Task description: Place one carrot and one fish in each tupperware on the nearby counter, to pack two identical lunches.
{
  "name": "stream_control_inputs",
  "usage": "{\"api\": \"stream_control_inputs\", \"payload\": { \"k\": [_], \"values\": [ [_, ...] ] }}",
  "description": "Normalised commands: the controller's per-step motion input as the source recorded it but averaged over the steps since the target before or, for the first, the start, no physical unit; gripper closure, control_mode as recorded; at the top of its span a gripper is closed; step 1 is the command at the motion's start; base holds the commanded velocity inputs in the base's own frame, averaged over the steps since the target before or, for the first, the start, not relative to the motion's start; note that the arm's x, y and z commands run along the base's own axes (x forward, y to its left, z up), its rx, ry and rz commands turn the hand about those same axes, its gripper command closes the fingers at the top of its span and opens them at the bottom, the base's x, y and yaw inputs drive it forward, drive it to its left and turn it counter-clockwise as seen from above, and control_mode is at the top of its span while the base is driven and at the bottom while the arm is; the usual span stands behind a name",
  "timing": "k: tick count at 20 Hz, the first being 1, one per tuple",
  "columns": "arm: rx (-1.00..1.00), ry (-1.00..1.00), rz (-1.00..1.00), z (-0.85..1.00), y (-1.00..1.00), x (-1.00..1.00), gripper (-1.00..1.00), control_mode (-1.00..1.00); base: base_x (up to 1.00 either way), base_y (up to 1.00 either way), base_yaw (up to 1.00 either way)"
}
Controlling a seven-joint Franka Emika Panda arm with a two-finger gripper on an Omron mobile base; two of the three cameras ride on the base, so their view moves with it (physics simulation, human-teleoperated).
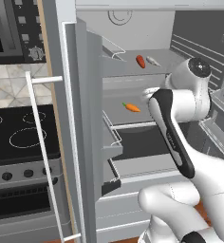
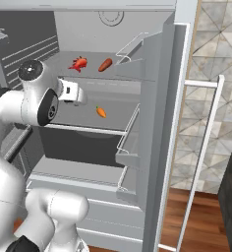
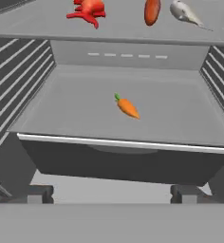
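Setting: an open fridge [image 2: 152, 74] with grey shelves inside; its door shelves stand at the side of the compartment in both base views.
Gripper [image 3: 113, 193]: seen from the hand camera, the two dark finger tips stand far apart at the bottom edge, released, with nothing between them. In the base views the hand [image 2: 71, 92] is a white block at the fridge opening and the fingers themselves are hard to make out.
Bright carrot [image 3: 127, 106]: orange with a green top, lying alone on the middle shelf [image 3: 61, 114], well apart from the finger tips and untouched.
Plain carrot [image 3: 152, 11]: red-orange, on the upper shelf, its top cut off by the edge of the hand view; shown whole in the right base view.
Red fish [image 3: 88, 10]: finned, on the upper shelf beside the plain carrot, also cropped at the top of the hand view. In the left base view the door shelves hide it.
Silver fish [image 3: 184, 13]: slim and pale, on the other side of the plain carrot, partly cut off; small and faint in the left base view.
Arm [image 1: 173, 128]: its white links cover the lower fridge shelves in the left base view.
Stovetop [image 1: 19, 130]: black, beside the fridge, cut off at the picture's edge.
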Motion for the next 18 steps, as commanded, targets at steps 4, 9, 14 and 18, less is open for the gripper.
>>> {"api": "stream_control_inputs", "payload": {
  "k": [4, 9, 14, 18],
  "values": [
    [0.00, -0.30, 0.00, 0.58, 0.28, 0.00, -1.00, -1.00, 0.00, 0.00, 0.00],
    [0.02, -0.11, 0.00, 0.49, 0.13, 0.00, -1.00, -1.00, 0.00, 0.00, 0.00],
    [0.11, 0.00, 0.00, 0.38, 0.00, 0.05, -1.00, -1.00, 0.00, 0.00, 0.00],
    [0.14, 0.00, 0.00, 0.03, 0.00, 0.07, -1.00, -1.00, 0.00, 0.00, 0.00]
  ]
}}
